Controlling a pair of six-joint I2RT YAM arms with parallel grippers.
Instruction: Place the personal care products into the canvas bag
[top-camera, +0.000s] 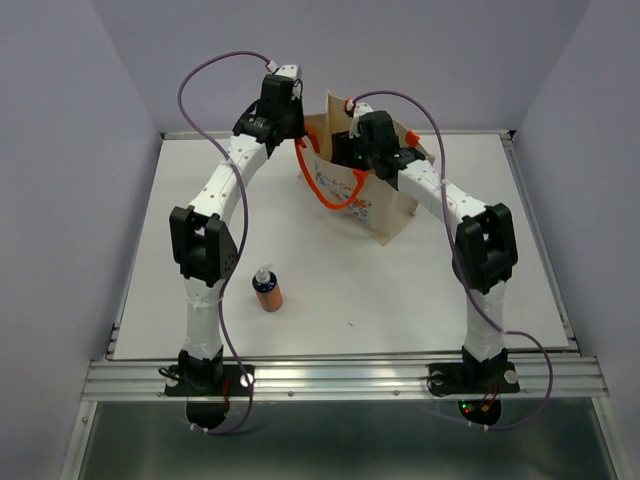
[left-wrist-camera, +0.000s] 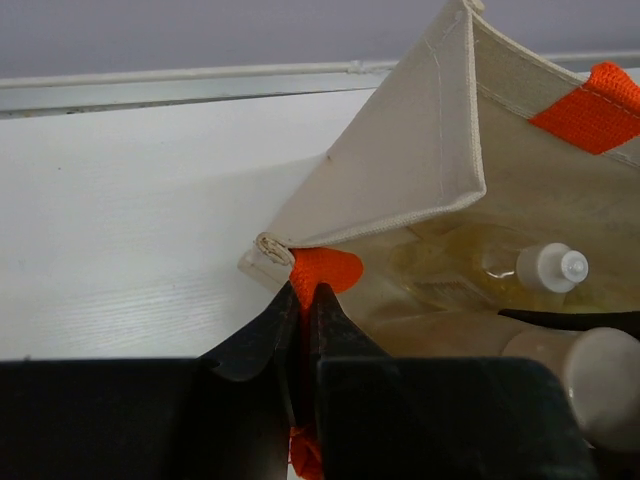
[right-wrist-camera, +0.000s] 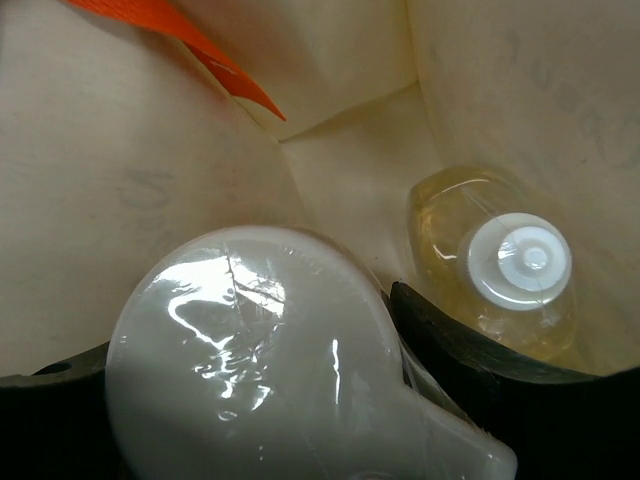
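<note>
Pinching tight, the left claw (left-wrist-camera: 303, 300) has its two dark fingers clamped together on an orange tab (left-wrist-camera: 325, 270) at a corner of the canvas bag (top-camera: 392, 215). The tab sits right at the fingertips, and the bag's beige wall rises away from the claw to the upper right.

Over on the other side, the right claw (right-wrist-camera: 250, 390) is down inside the bag's mouth and it's grasping a round pale bottle (right-wrist-camera: 250, 320). The glossy body fills the space between the black fingers, one finger on either side.

Just past that claw, off to its right and deeper in the bag, an amber bottle (right-wrist-camera: 500, 270) with a white cap rests against the beige wall, near where two walls meet. From the left claw's side you catch the same amber bottle inside the bag, just beyond the fingertips to the right. A pale pinkish bottle (left-wrist-camera: 600, 375) lies beside it, nearer the claw and at the edge of view.

An orange handle (top-camera: 335, 195) loops out over the bag's near side, hanging between the two claws.

Well back from both claws, towards the arms' bases, an orange-brown bottle (top-camera: 267, 291) with a pale top stands upright on the white table (top-camera: 400, 290), well apart from the bag.
</note>
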